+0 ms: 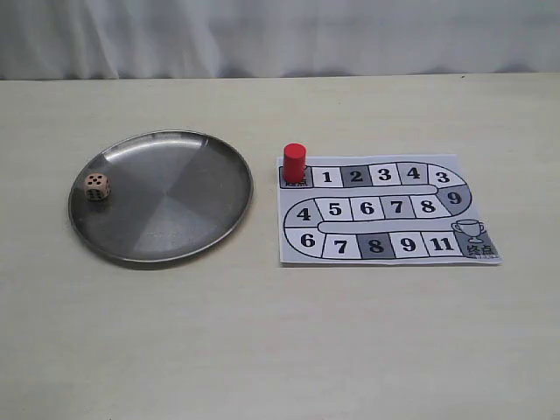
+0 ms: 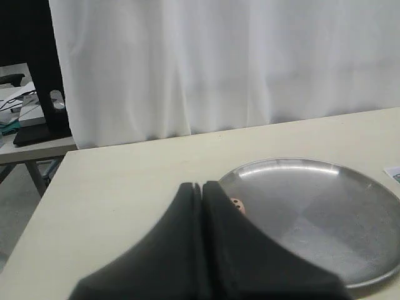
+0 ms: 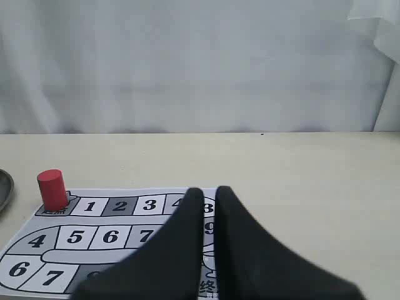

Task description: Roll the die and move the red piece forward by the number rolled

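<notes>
the die (image 1: 97,186), a tan wooden cube with dark pips, lies in a round metal plate (image 1: 175,210) close to its left rim as the exterior view shows it; the pips on its upper face are too small for me to count. from my left wrist only a sliver of the die (image 2: 237,203) peeks out just past my left pincer (image 2: 201,186), whose two black fingers are pressed together at the tips with nothing between them. the red piece (image 1: 295,163), a plain upright cylinder, stands on the dark start square at the upper left corner of a printed paper board (image 1: 385,208), just beside the square marked 1. the board's winding track of numbered grey and white squares ends at a trophy drawn in its lower right corner. my right pincer (image 3: 209,190) is held out in front of the board, its fingers a narrow slit apart and gripping nothing, well apart from the red piece (image 3: 52,189). plate and board sit side by side on the pale table (image 1: 262,350), near each other but not touching, plate on the left, board on the right. a white curtain (image 1: 280,35) hangs behind the table's far edge.
</notes>
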Controlling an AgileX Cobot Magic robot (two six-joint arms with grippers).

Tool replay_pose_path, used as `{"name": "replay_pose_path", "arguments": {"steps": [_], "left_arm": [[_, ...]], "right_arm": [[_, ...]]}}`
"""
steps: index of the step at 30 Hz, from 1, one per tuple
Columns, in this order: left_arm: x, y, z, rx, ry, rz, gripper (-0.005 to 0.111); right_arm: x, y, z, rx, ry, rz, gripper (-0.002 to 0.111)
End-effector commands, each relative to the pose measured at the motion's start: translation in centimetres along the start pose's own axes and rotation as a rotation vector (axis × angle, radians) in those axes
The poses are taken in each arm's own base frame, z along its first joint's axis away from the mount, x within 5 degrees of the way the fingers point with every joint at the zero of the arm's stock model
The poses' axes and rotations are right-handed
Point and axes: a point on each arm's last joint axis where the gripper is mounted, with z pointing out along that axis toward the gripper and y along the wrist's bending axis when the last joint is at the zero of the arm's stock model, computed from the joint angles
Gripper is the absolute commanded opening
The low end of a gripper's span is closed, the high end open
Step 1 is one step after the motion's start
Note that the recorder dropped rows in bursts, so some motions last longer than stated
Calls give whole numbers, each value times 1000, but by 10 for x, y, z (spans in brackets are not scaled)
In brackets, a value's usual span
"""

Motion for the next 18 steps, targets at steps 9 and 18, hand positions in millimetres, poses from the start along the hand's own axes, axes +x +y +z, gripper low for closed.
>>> {"name": "replay_pose_path", "arguments": {"steps": [9, 18], "left_arm": [[0, 0, 0, -2, -10, -2, 0], [0, 0, 0, -2, -10, -2, 0]], "right_arm": [[1, 0, 0, 2, 4, -6, 6], [-1, 0, 0, 5, -17, -6, 6]]}}
